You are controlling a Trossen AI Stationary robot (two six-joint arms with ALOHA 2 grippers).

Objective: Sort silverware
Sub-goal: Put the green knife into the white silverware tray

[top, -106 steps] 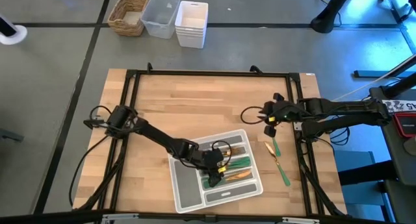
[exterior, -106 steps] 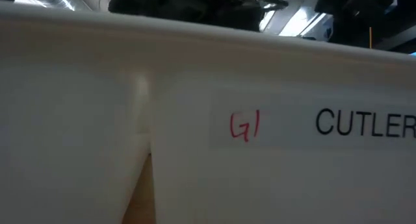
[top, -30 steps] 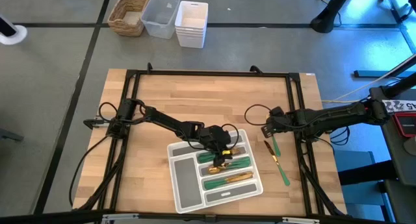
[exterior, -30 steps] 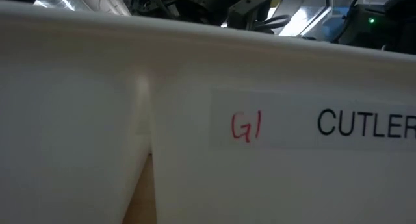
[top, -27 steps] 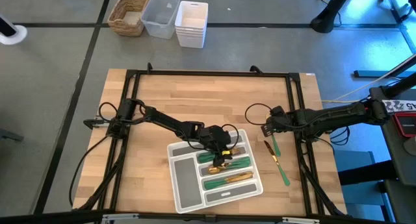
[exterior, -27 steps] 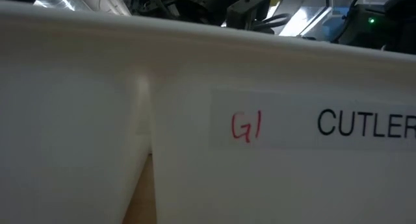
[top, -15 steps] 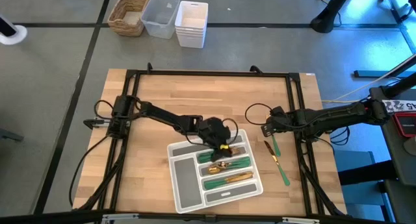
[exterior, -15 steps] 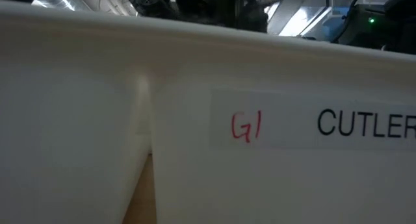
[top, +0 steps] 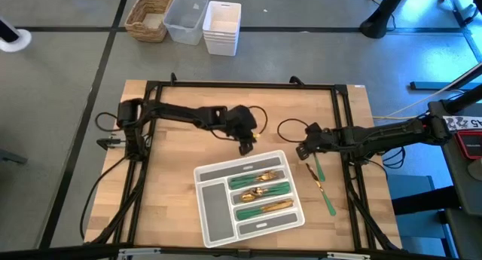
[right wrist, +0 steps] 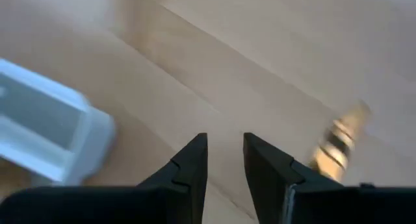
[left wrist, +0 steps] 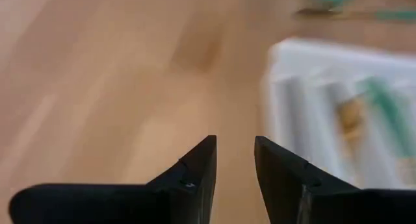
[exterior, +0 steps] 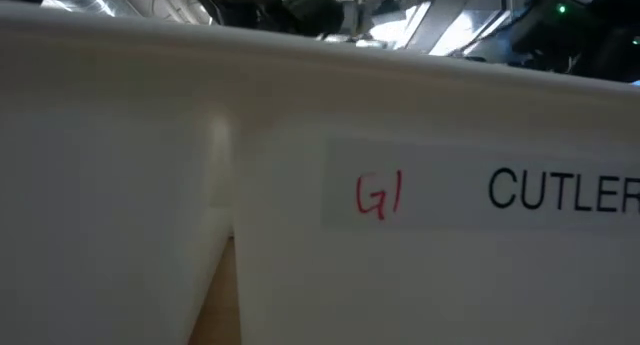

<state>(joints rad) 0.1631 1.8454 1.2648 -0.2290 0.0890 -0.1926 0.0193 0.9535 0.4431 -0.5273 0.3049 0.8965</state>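
The grey compartmented tray (top: pixel 214 209) lies on the wooden table, near the front. Several pieces of silverware (top: pixel 260 192) with green handles and gold heads lie in its right-hand compartments. Two more pieces (top: pixel 318 169) (top: pixel 328 203) lie loose on the table to the tray's right. My left gripper (top: pixel 245 146) hangs open just beyond the tray's far edge; its wrist view (left wrist: pixel 234 141) shows nothing between the fingers and the tray (left wrist: pixel 305 113) off to one side. My right gripper (top: pixel 300 151) stands open over bare wood between the tray and the loose pieces; its wrist view (right wrist: pixel 225 137) shows a gold head (right wrist: pixel 338 146) nearby.
A white container marked "CUTLER" (exterior: pixel 420 245) fills the low view and hides the table. A black frame (top: pixel 241 85) runs around the tabletop. On the floor beyond the far edge stand a wicker basket (top: pixel 148 17), a clear bin (top: pixel 186 17) and a white bin (top: pixel 222 26).
My left gripper has risen from over the tray's silverware and swung toward the table's far edge, now clear of the tray. My right gripper has tipped and shifted slightly toward the table's left. The silverware has kept its place.
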